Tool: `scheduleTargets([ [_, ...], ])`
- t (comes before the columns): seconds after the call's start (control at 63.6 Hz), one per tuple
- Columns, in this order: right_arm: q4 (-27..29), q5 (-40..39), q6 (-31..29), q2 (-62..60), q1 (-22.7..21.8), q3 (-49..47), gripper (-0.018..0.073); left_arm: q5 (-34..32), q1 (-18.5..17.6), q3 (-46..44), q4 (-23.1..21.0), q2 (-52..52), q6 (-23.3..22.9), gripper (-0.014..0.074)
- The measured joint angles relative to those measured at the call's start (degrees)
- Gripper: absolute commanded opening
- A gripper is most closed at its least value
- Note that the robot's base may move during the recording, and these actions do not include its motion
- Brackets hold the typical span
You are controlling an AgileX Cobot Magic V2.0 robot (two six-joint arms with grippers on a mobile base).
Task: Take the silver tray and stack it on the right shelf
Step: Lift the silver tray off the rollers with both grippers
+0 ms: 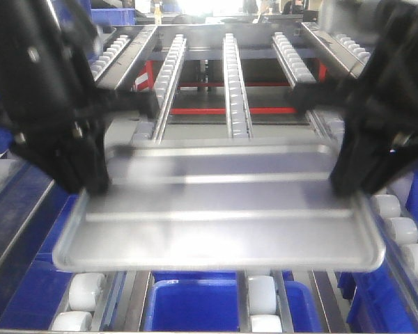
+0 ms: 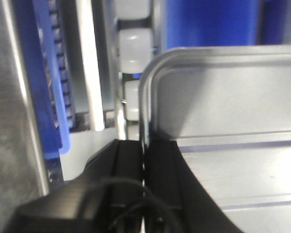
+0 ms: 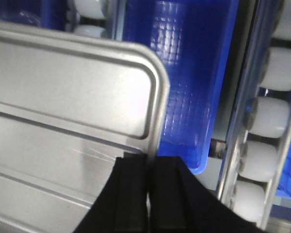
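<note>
The silver tray [image 1: 216, 209], shiny with two long ridges across its floor, hangs level in the air between my two grippers, above blue bins and white rollers. My left gripper [image 1: 90, 184] is shut on the tray's left rim; the left wrist view shows its black fingers [image 2: 128, 165] pinching the rim of the tray [image 2: 223, 121]. My right gripper [image 1: 348, 184] is shut on the right rim; the right wrist view shows its fingers [image 3: 167, 184] clamped on the rim of the tray [image 3: 72, 92]. A shelf level with white roller tracks [image 1: 235, 83] lies beyond the tray; no front bar shows.
Blue bins [image 1: 195, 306] sit under the tray, also in the right wrist view [image 3: 189, 73]. White rollers [image 1: 404, 229] line the right side and the front [image 1: 83, 292]. A red frame bar [image 1: 216, 110] crosses behind the tracks.
</note>
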Motion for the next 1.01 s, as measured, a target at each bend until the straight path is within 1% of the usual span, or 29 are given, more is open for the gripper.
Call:
scheduleTargets([
  [0.079,0.0,1.3,0.0,-3.5,0.0,0.0,0.0058,1.1,-0.6,0.0,0.0,-2.8,-0.5,-0.0093],
  [0.189,0.0,3.2,0.0,-8.2,0.0,0.0,0.0058,2.5,-2.3,0.0,1.3,-6.7,-3.1,-0.0093],
  [0.425,0.5,7.5,0.0,-16.6,0.0,0.0,0.0058,6.0,-8.8,-1.2,7.7,-14.5,-9.1,-0.0093],
  [0.55,0.7,8.3,0.0,-17.6,0.0,0.0,0.0058,8.2,-11.7,-3.7,11.7,-15.9,-12.6,-0.0093],
  [0.629,0.7,8.3,0.1,-17.4,0.0,0.0,0.0058,9.3,-13.1,-5.3,13.7,-15.9,-13.4,-0.0093],
  [0.802,0.7,7.3,0.3,-17.3,0.0,0.0,0.0058,11.3,-13.7,-6.7,15.9,-14.9,-14.0,-0.0093],
  [1.006,0.7,7.3,0.3,-17.3,0.0,0.0,0.0058,12.4,-13.7,-6.7,16.2,-12.6,-14.5,-0.0093],
])
